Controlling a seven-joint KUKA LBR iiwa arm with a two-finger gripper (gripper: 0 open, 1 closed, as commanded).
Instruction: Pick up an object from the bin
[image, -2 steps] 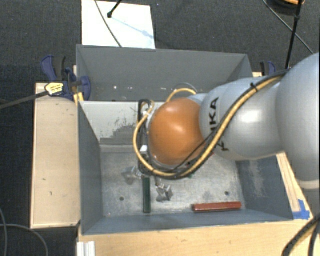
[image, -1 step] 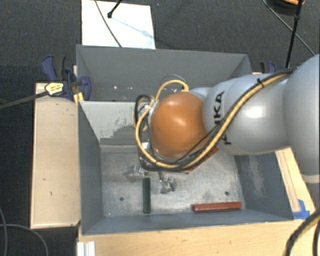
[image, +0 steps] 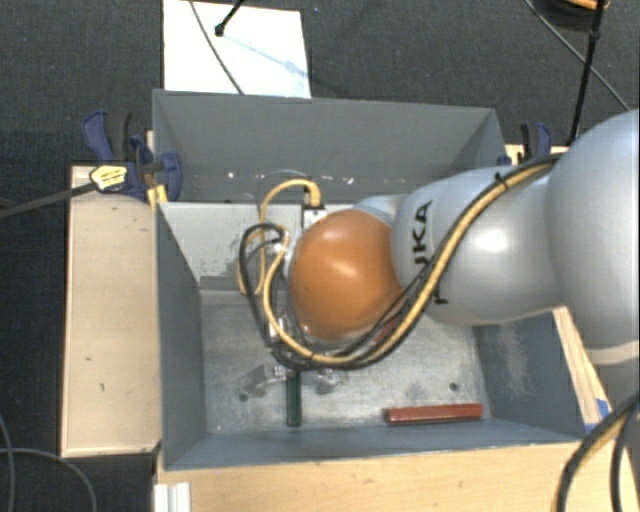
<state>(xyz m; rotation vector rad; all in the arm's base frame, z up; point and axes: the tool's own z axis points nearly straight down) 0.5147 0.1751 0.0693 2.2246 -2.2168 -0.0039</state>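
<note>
The gripper (image: 293, 380) hangs low over the floor of the grey bin (image: 185, 330), apart or together impossible to tell under its orange cover (image: 340, 270); a red-brown bar (image: 433, 412) lies apart on its arm side, ungrasped, so reaching it likely means shifting across first

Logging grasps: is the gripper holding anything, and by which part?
Cannot be told: the orange wrist cover hides most of the gripper. The red-brown bar lies free on the bin floor.
</note>
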